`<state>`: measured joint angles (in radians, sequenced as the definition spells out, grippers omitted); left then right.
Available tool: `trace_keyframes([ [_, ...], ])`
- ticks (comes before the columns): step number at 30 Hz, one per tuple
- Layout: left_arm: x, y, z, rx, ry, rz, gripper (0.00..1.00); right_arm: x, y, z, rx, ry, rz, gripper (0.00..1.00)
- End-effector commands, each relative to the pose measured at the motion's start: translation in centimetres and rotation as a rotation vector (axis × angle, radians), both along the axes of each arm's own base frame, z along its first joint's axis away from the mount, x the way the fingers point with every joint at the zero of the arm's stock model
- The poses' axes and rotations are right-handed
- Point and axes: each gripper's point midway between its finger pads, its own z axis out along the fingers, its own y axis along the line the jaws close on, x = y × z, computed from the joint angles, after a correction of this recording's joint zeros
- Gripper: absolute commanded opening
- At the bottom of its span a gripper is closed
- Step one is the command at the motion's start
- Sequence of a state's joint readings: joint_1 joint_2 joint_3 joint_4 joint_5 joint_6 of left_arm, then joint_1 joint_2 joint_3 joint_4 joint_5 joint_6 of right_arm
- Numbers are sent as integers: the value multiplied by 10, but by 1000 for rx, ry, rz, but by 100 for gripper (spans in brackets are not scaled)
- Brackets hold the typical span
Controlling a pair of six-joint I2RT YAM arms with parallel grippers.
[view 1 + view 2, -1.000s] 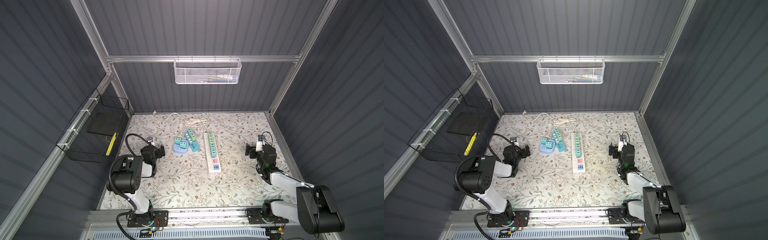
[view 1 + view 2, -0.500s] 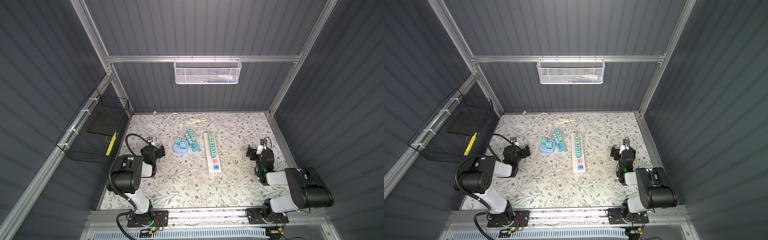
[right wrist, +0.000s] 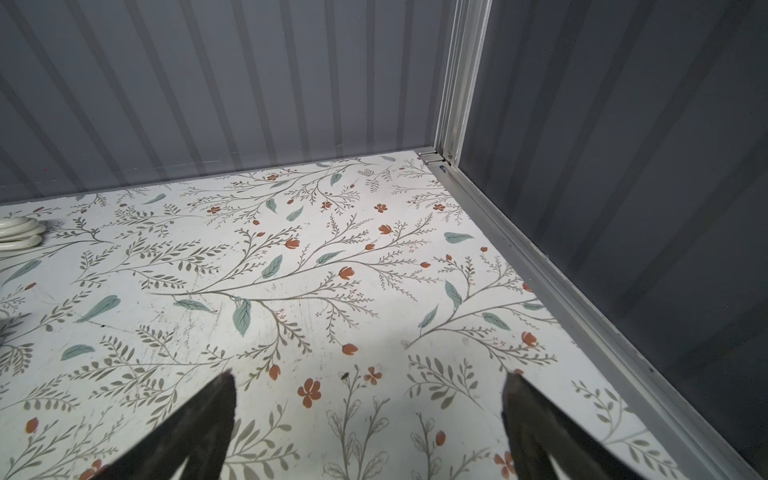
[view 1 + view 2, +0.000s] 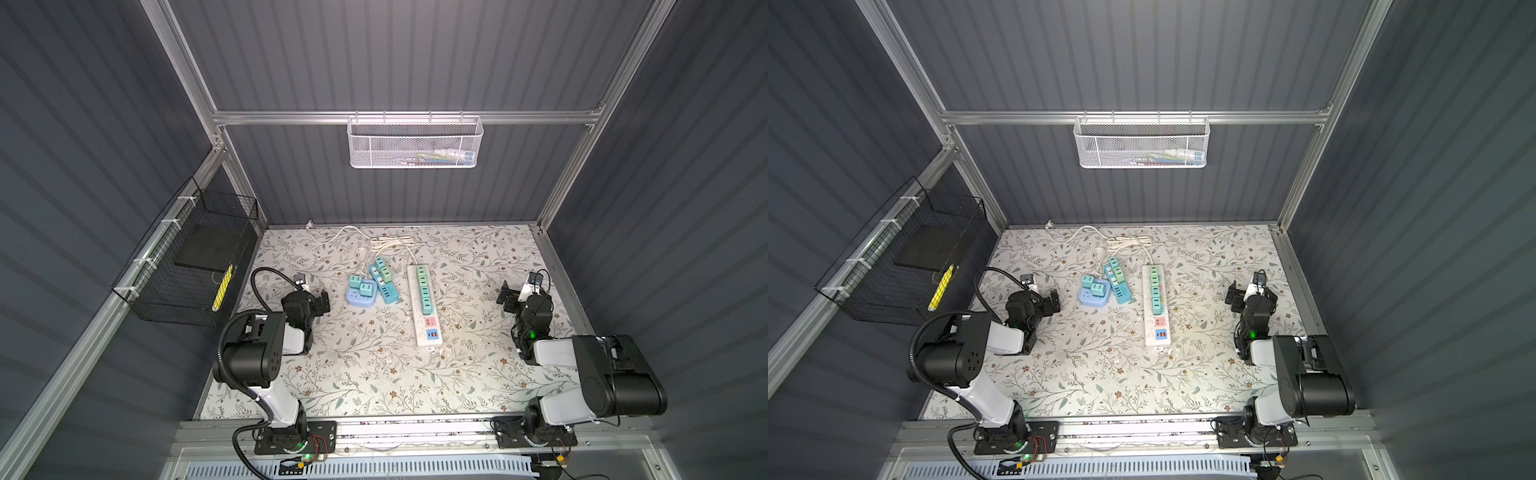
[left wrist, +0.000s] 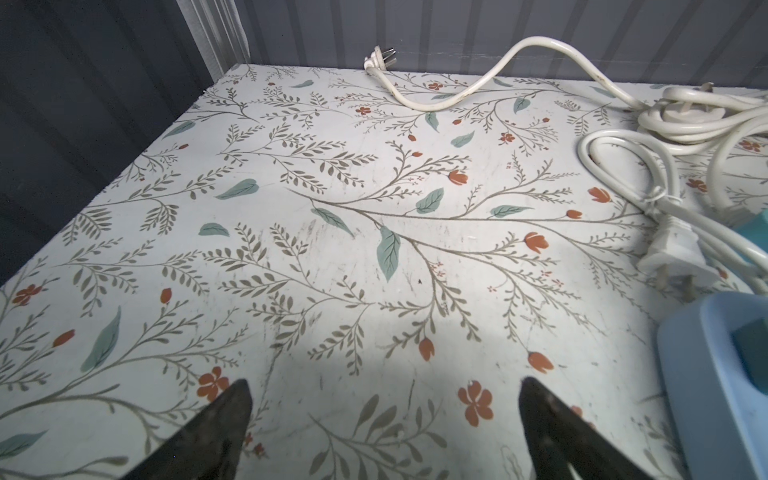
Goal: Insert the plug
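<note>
The white two-pin plug lies flat on the floral worktop. Its long axis and metal pins are aimed at the pale blue socket block just beside it, with its glossy cord looping behind. It sits ahead of my left fingers, toward the worktop's middle, so I judge that arm nearer. Those fingers are spread wide and empty. My right fingers, equally spread and empty, hover well apart, beyond the white power strip.

Jaws spread wide, the right gripper hovers over the floral mat. The corner post stands ahead, and the coiled white cable lies well away from that post.
</note>
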<state>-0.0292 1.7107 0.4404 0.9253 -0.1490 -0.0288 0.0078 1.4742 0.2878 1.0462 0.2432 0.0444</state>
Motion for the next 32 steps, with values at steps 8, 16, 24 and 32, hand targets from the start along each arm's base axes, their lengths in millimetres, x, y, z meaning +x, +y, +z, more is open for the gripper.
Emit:
trace_keyframes([
  [8,9,-15,4,10,0,-92,100,1,-2,6,7,-18,-11,99],
  [16,9,-15,5,10,-2,-92,100,2,-2,6,7,-18,-10,99],
  [24,10,-15,3,16,7,-89,100,2,-2,6,7,-18,-11,99],
  [32,9,-16,4,17,2,-91,100,2,-2,6,8,-20,-11,99],
])
